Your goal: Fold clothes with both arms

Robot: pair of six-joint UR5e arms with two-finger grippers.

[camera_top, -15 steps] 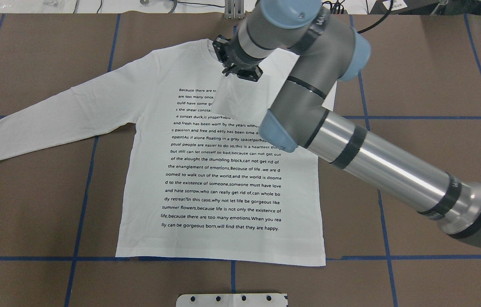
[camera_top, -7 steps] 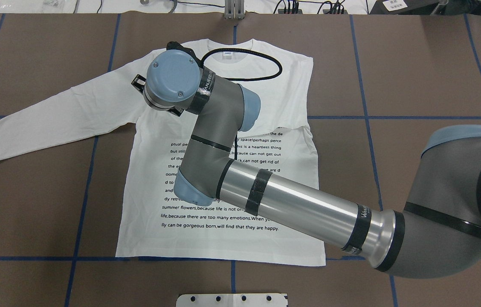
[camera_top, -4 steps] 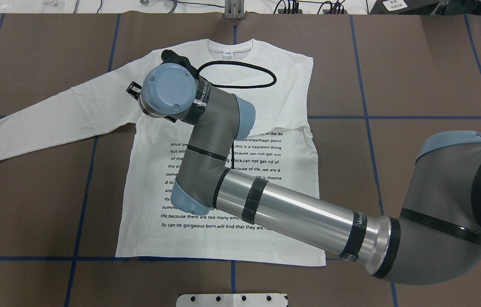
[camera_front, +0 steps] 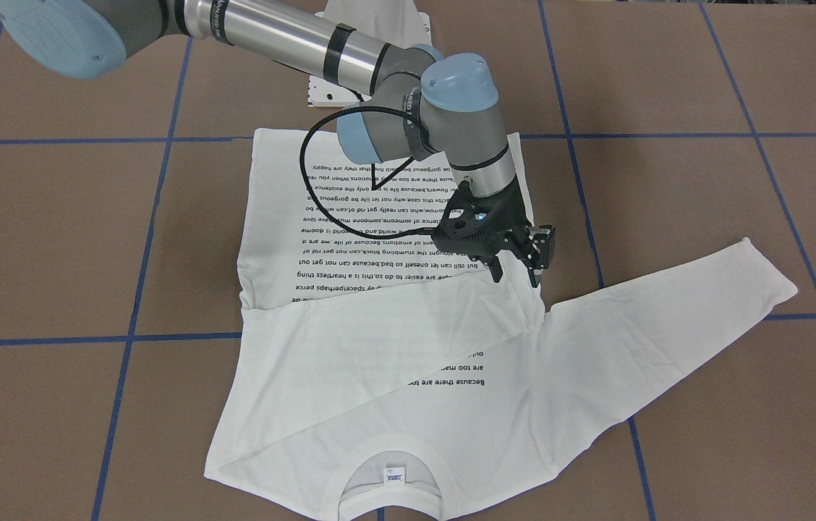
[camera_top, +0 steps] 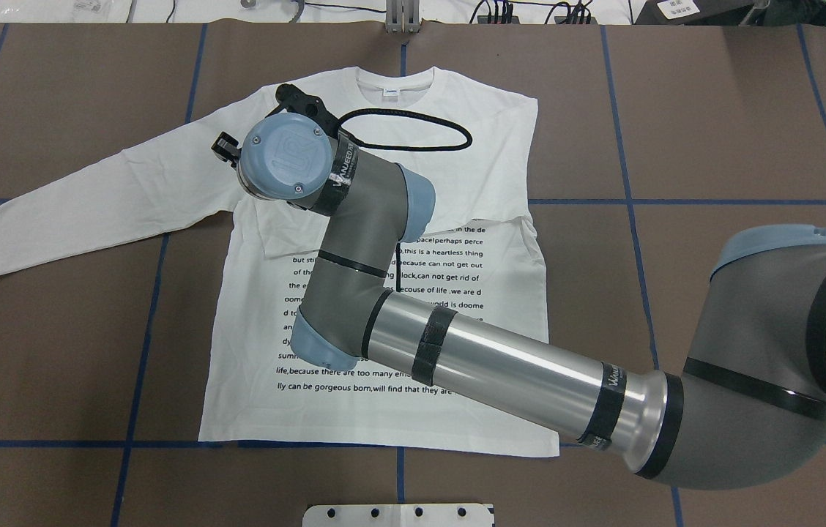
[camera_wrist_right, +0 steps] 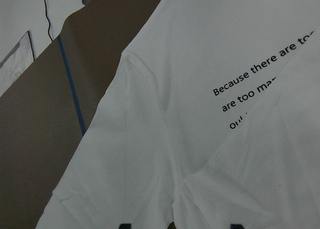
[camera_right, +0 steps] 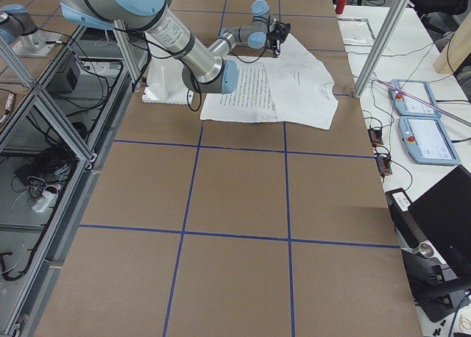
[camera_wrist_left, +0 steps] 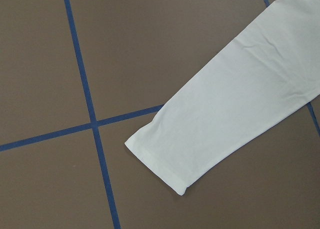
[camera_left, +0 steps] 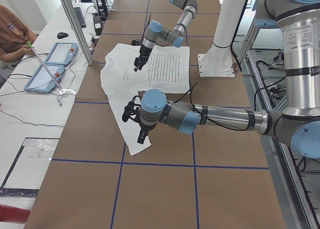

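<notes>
On our right gripper the fingers hang spread and empty, the white long-sleeved T-shirt flat on the table just beneath them, just opened after laying the other sleeve in over the chest, we reckon; the left gripper we cannot tell.

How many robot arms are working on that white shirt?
2. The right arm reaches across the shirt's chest. The left arm hangs above the cuff of the outstretched sleeve and is visible from the side camera and just at the front camera's right edge.
</notes>
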